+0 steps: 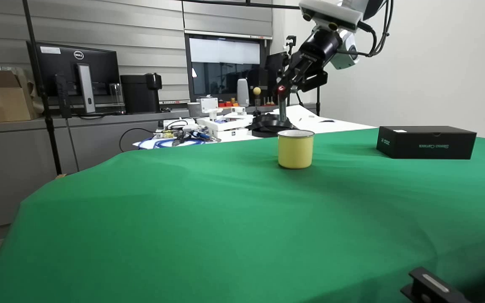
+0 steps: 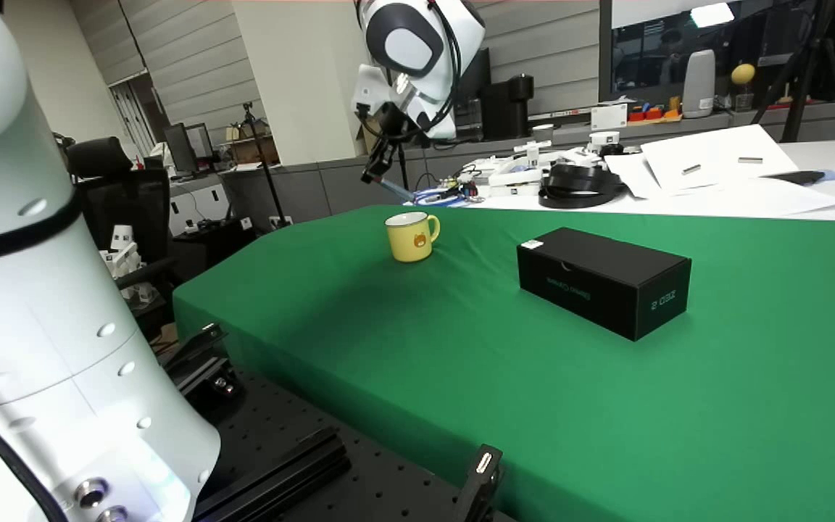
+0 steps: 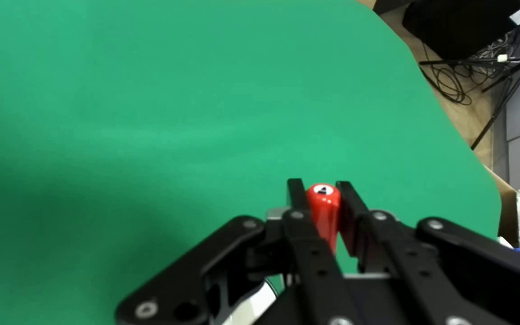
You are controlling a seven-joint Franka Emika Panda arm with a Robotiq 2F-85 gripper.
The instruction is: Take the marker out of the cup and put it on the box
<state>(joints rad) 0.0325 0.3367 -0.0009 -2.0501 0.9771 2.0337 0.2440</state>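
Our gripper [image 3: 320, 188] pinches the marker [image 3: 325, 211], out of the mug [image 2: 409, 239] below; we haven't reached the ZED 2 box [image 2: 601, 283].

The cup [image 2: 407, 239] looks glossy to me, the box [image 2: 599, 281] smooth and matt, the cloth [image 1: 204, 223] dull, the marker [image 3: 325, 214] shiny, plastic-like.

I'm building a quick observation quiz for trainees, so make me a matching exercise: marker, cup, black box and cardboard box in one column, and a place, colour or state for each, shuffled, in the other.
Things
1. marker
2. cup
3. black box
4. cardboard box

Descriptions
A. low and long, resting on the green cloth
B. on the grey counter
C. held in the air by the gripper
D. yellow, standing upright

Pairs
1-C, 2-D, 3-A, 4-B
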